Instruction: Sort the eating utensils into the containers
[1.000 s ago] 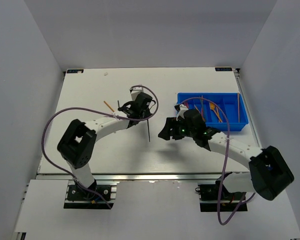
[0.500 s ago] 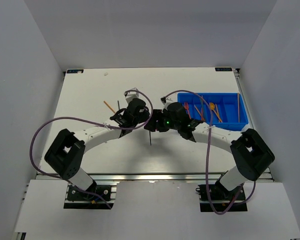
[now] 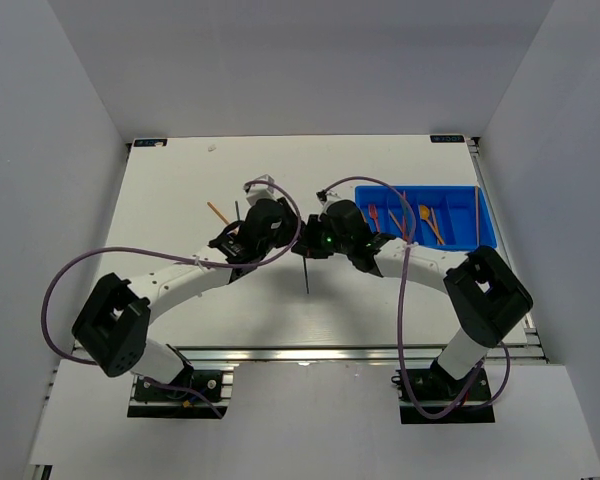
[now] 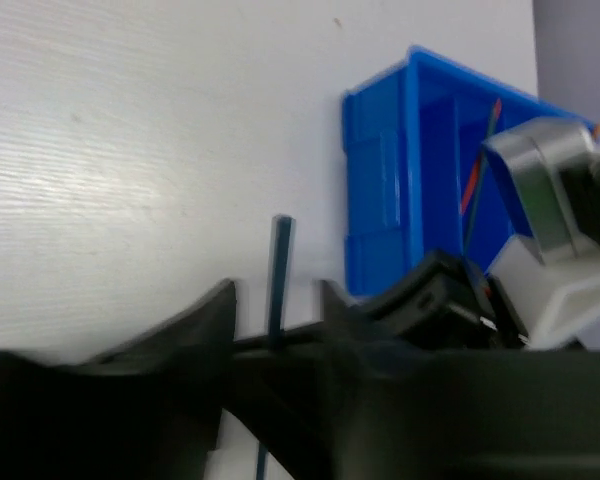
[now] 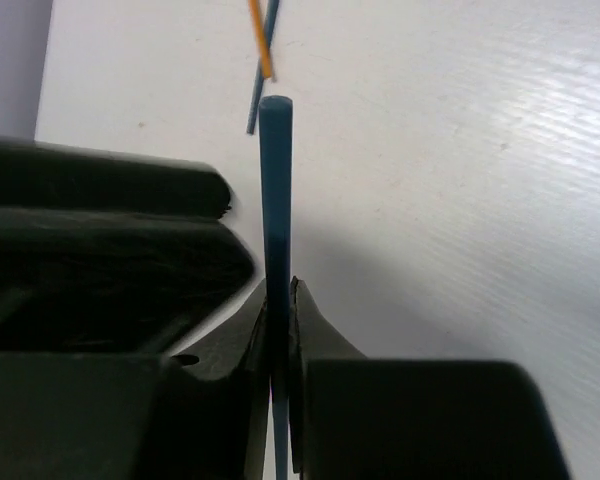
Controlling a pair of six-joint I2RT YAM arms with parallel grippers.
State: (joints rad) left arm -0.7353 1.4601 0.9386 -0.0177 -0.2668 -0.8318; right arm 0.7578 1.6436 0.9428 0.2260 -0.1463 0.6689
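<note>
A dark blue stick (image 3: 306, 274) hangs above the table's middle, between the two arms. My right gripper (image 5: 279, 290) is shut on it, and the stick (image 5: 275, 190) runs out past the fingertips. My left gripper (image 4: 277, 295) is open around the same stick (image 4: 279, 265), with a gap on each side. In the top view the left gripper (image 3: 291, 243) and right gripper (image 3: 309, 250) meet nose to nose. The blue tray (image 3: 483, 238) sits at the right and holds red and orange utensils (image 3: 427, 214). An orange stick (image 3: 218, 213) and a dark stick (image 3: 237, 210) lie on the table at the left.
Purple cables (image 3: 60, 290) loop off both arms. The tray's near corner (image 4: 380, 200) shows beside the right arm's camera housing (image 4: 555, 195) in the left wrist view. The orange stick (image 5: 261, 40) and dark stick (image 5: 259, 88) lie beyond the held one in the right wrist view.
The right arm swung left to meet the left gripper and shut on the dark blue stick. The left gripper's jaws have parted off that stick.
</note>
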